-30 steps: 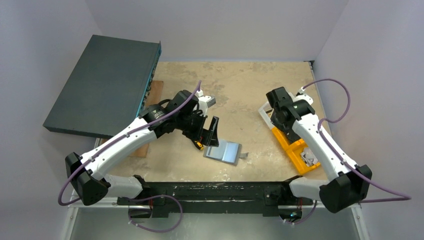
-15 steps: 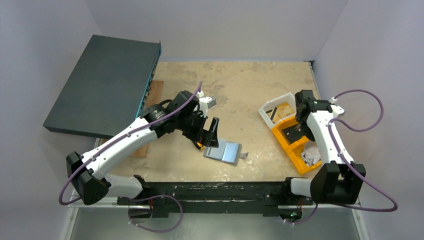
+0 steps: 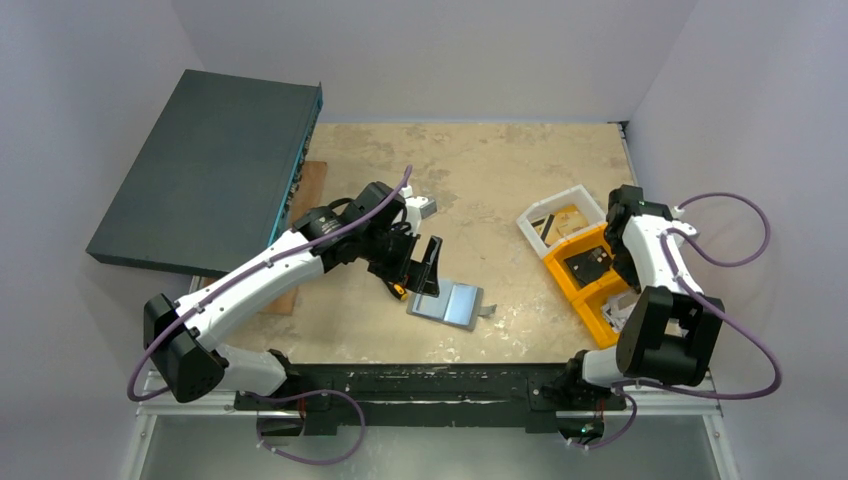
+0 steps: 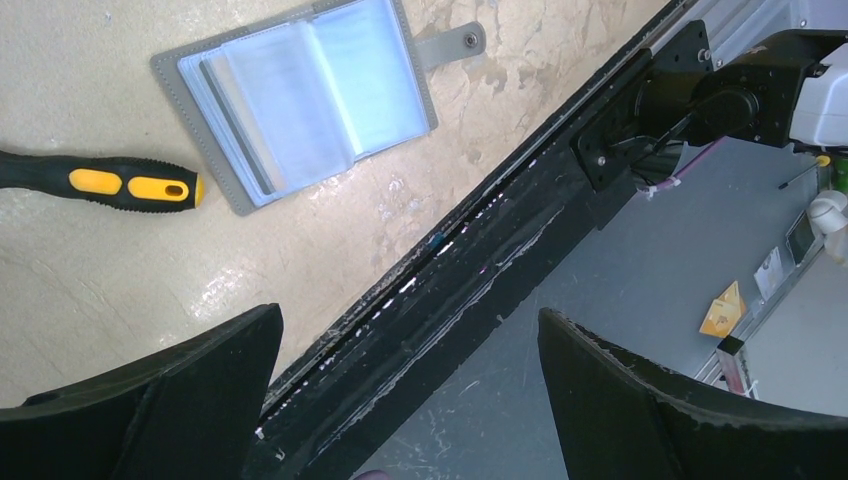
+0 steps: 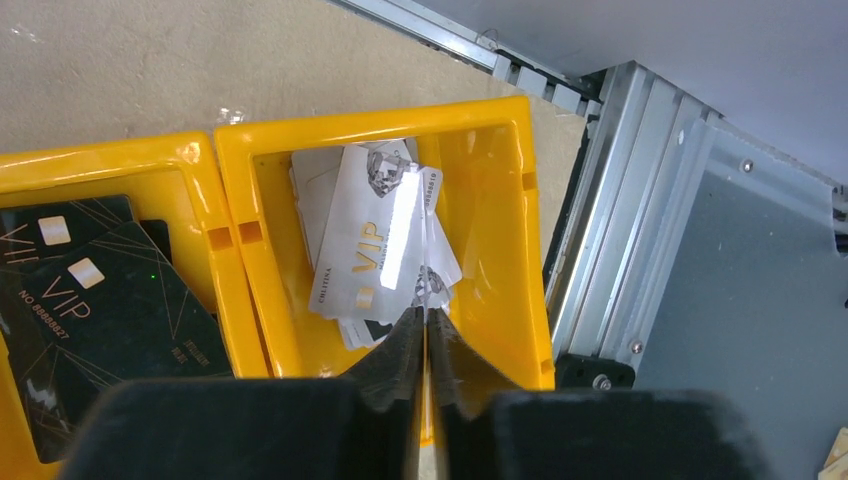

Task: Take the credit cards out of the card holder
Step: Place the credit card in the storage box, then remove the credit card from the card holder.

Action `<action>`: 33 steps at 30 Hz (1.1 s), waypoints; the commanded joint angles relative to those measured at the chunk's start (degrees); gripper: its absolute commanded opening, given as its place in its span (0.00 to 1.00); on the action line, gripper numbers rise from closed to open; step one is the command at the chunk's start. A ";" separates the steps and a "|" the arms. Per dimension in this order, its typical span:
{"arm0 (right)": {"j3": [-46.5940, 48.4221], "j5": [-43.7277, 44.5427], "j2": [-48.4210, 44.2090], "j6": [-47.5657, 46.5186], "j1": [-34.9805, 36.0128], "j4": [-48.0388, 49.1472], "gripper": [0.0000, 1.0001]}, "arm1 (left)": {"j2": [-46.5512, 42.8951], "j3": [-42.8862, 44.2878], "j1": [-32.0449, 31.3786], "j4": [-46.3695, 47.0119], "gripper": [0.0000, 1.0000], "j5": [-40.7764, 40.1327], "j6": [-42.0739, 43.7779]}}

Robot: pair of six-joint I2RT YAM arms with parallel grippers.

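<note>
**Subject.** The small flat grey bifold card holder point(image 3: 447, 302) lies opened out on the tan table top point(image 3: 500, 170), pale blue-grey inside face up, near the table's front edge. Whether any card is left in its clear sleeves cannot be told.

**Orientation.** In the top view, the holder's long axis runs roughly left to right with a slight tilt. Its fold crosses that axis, and its little closing tab point(image 3: 487, 311) points right, towards the right arm's side.

**Left gripper** point(image 3: 424, 266). It is poised just beyond the holder's left end, slightly farther from the bases. The jaws are spread wide with nothing between them. This is clearly the nearer arm, and the holder lies from it towards the right and the front edge.

**Right gripper** point(image 5: 425, 318). The fingers are pressed together on a thin card. It hangs well to the right of the holder, over an orange plastic bin point(image 5: 520, 200) containing a silver VIP card point(image 5: 375, 235).

**Obstruction.** A black-and-yellow-handled screwdriver point(image 4: 100, 180) lies just off the holder's left edge.

**Judgement.** The next reach falls to the left arm, entering from the holder's left end.
</note>
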 commanded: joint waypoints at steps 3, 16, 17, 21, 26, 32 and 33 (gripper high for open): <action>1.97 2.00 1.52 2.55 -0.13 -2.95 0.39 | 0.39 0.27 -0.07 0.50 1.00 0.83 0.80; 1.84 -13.10 -11.62 -11.57 7.86 7.55 0.82 | 1.25 -0.41 0.63 0.89 1.00 -0.84 -0.01; 1.41 -15.82 -13.82 -11.77 9.98 9.29 0.84 | 1.16 -0.63 1.10 0.87 1.00 -1.36 -0.36; -4.20 -30.46 -22.02 -10.72 16.59 20.12 0.86 | 0.63 -2.22 3.24 1.37 1.00 -3.79 -1.73; -10.52 -37.51 -24.86 -5.25 27.50 29.55 0.80 | 0.45 -3.44 6.13 1.51 1.00 -6.54 -2.25; -13.83 -39.54 -20.96 -1.55 41.51 37.46 0.68 | 0.61 -5.38 6.57 2.49 1.00 -10.28 -3.56; -13.98 -39.77 -19.89 -1.25 43.55 38.60 0.67 | 0.66 -5.95 6.62 2.93 1.00 -10.55 -4.06</action>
